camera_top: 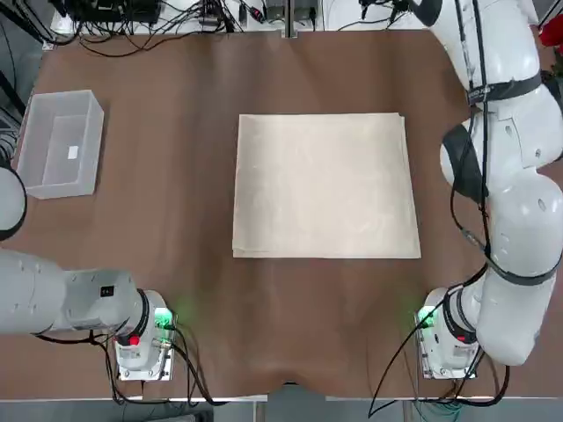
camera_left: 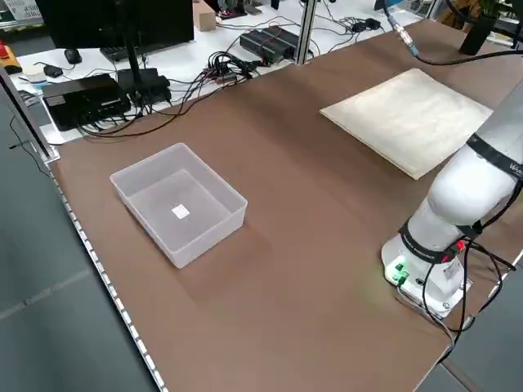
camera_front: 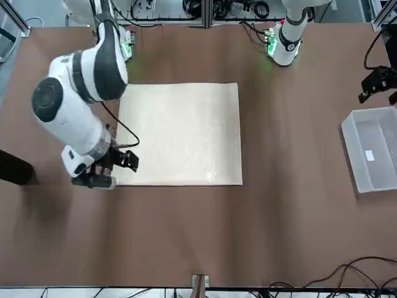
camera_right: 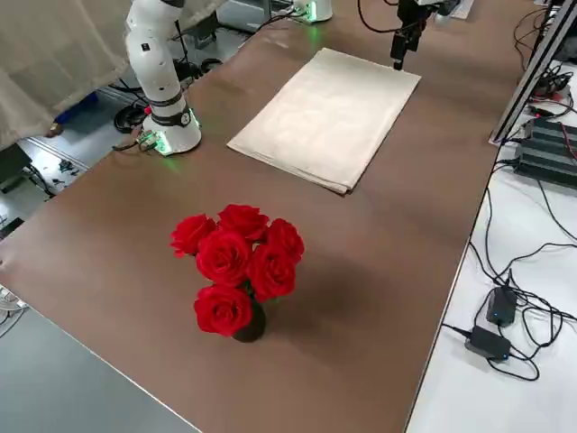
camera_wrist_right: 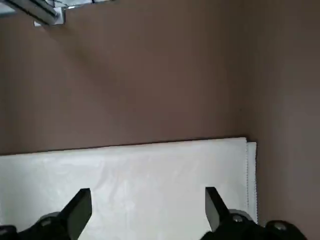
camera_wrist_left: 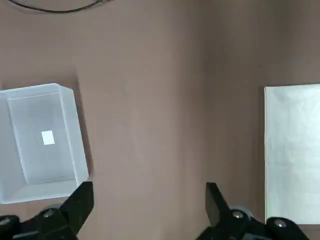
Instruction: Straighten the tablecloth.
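Note:
The cream-beige tablecloth [camera_top: 325,185] lies flat mid-table as a folded, layered rectangle with faint creases [camera_front: 180,133]. My right gripper [camera_front: 100,174] hangs open at its far corner on the robot's right, well above the fabric [camera_right: 398,50]. In the right wrist view the open fingers [camera_wrist_right: 146,200] frame the cloth's [camera_wrist_right: 130,185] far edge and its layered corner. My left gripper [camera_wrist_left: 148,195] is open and holds nothing, hovering over the brown table between the bin and the cloth's [camera_wrist_left: 295,150] edge. It shows as a dark shape [camera_front: 378,84] above the bin.
A clear plastic bin [camera_top: 62,97] stands at the far left of the table [camera_left: 221,220]. A bunch of red roses [camera_right: 239,262] in a dark vase stands far right. Cables and electronics [camera_left: 122,90] lie beyond the table's far edge.

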